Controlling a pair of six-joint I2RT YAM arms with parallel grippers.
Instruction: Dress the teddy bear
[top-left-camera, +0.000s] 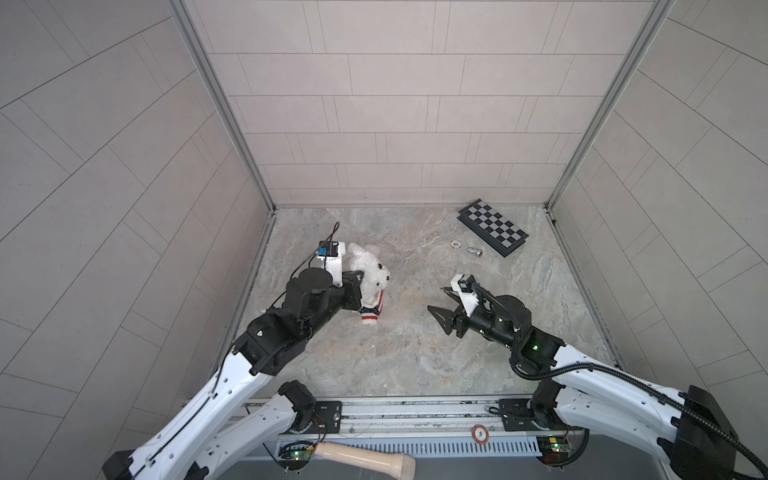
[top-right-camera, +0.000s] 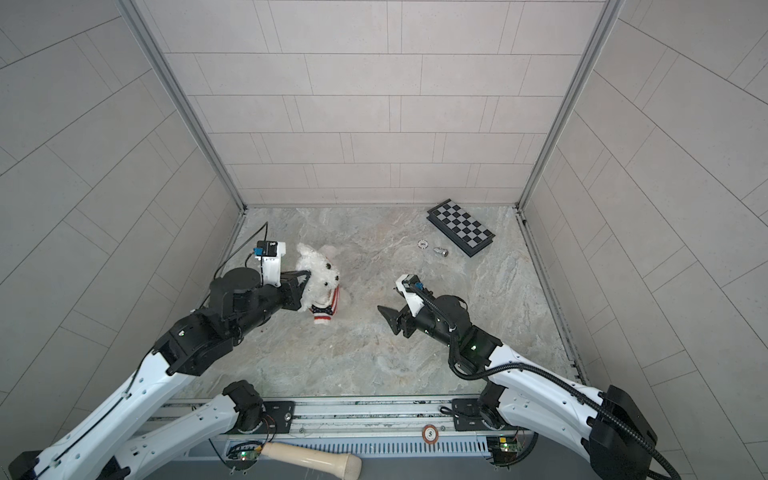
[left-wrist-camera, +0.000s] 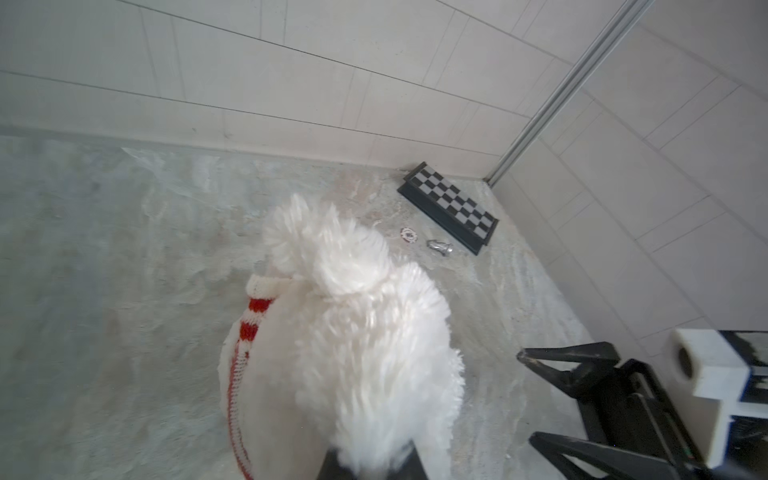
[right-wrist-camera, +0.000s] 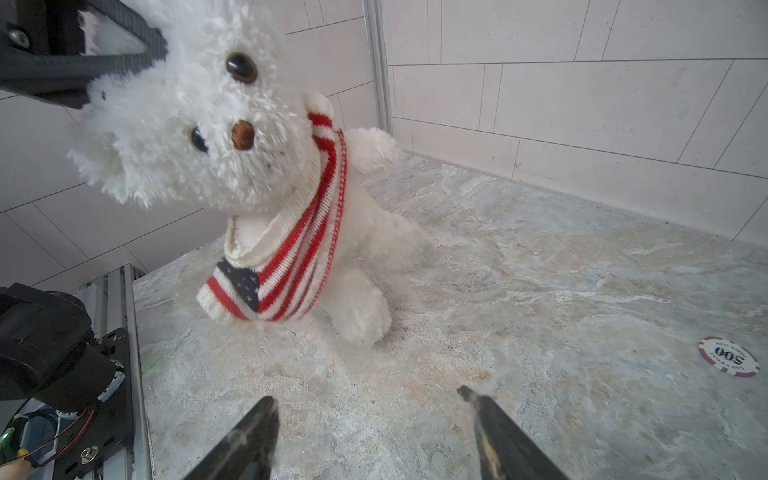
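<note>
The main risk is that the teddy bear (right-wrist-camera: 199, 124) slips or topples. The left end effector (top-right-camera: 305, 282) is clenched only on the soft fluff at the side of the bear's head. A tug on the striped knit sweater (right-wrist-camera: 282, 257) could drag the plush out of that pinch or tip it over on the marble surface (top-left-camera: 415, 353). The sweater sits round the neck and hangs bunched across the chest like a bib. One bare arm sticks out beside it, so the sleeves appear unfilled. Pulling the hem down hard could stretch the collar or trap the arm under the knit. A grab aimed at the hem could also take fur with it and pull the bear instead of the cloth. The bear stands tilted near the left side of the surface, and its feet seem to rest on the marble. The left arm reaches forward low, with its wrist turned in toward the bear's head. The right arm is bent near the middle, and the right end effector (top-left-camera: 435, 299) is released, jaws spread, pointing at the bear but well apart from it.
</note>
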